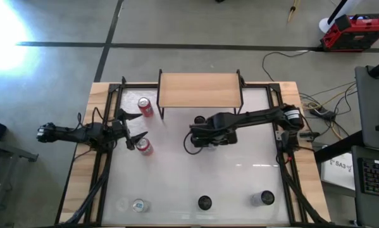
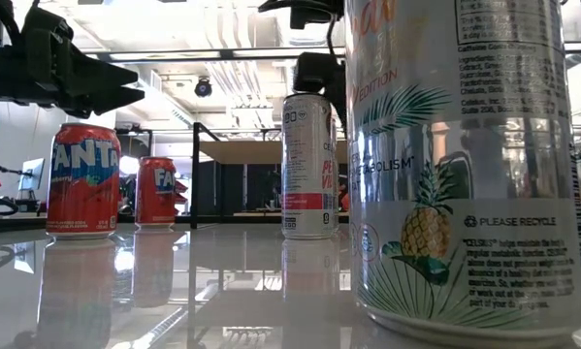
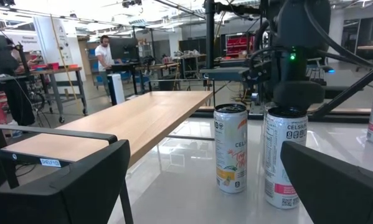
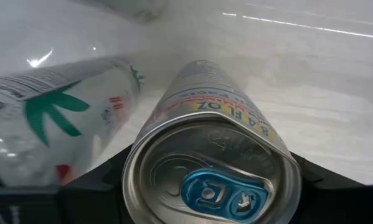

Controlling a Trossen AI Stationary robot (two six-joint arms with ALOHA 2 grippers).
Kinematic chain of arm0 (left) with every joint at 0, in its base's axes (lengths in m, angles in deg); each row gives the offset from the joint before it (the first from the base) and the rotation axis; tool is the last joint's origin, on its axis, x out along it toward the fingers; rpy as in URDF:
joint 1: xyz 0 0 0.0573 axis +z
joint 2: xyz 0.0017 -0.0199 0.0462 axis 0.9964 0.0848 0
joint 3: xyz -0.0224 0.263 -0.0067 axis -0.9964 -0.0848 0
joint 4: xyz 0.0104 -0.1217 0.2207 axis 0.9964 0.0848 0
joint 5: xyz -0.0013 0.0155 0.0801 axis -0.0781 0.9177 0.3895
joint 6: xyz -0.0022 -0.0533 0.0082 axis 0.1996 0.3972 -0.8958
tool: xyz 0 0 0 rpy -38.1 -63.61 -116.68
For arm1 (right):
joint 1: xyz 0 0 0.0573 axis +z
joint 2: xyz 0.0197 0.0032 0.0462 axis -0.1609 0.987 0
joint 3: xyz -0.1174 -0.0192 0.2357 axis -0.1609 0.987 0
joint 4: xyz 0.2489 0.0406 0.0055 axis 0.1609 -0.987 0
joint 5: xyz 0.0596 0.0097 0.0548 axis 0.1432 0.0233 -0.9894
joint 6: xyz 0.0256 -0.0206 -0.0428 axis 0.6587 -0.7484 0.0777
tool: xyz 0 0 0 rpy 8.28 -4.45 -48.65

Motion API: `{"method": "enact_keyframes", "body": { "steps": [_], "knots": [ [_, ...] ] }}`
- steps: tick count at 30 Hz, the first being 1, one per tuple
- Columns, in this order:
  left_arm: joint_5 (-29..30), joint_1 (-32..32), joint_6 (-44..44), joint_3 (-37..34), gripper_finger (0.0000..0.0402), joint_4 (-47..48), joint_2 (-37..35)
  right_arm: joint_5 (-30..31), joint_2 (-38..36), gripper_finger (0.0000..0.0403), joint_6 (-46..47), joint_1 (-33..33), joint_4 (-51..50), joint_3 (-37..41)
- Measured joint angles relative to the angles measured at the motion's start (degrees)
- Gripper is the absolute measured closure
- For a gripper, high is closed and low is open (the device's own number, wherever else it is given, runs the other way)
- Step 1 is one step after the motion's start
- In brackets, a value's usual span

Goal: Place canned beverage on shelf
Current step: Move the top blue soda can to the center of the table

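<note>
Silver can (image 4: 211,168) between part-open right gripper (image 1: 205,136) fingers, left gripper (image 1: 133,128) fingers spread wide.

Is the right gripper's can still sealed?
Sealed: the can in the right gripper shows its blue tab flat, mouth unbroken.

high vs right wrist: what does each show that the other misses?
Only the high view: the shelf with its wooden top bare, two red Fanta cans, the open left tool next to the nearer one, and three more cans along the table's near edge. Only the right wrist view: the blue pull tab on the silver can that the right tool is not yet shut on. Both: the white tabletop.
</note>
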Motion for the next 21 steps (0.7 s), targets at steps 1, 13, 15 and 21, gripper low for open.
{"method": "enact_keyframes", "body": {
  "steps": [1, 13, 15, 21],
  "knots": [
    [0.00, -0.01, 0.00, 0.01, 0.0002, 0.00, 0.00, -0.01, 0.09, 0.0174, -0.05, -0.05, 0.19, -0.22],
    [-0.02, 0.00, 0.00, 0.00, 0.0002, -0.01, 0.02, 0.18, 0.86, 0.0168, 0.91, -0.26, 1.72, -0.21],
    [-0.02, -0.01, 0.00, -0.01, 0.0002, 0.02, 0.04, 0.17, 0.92, 0.0159, 0.99, -0.26, 1.92, -0.21],
    [-0.01, 0.01, 0.00, 0.01, 0.0002, 0.02, 0.04, 0.19, 1.05, 0.0130, 1.75, -0.26, 1.56, -0.18]
  ]
}}
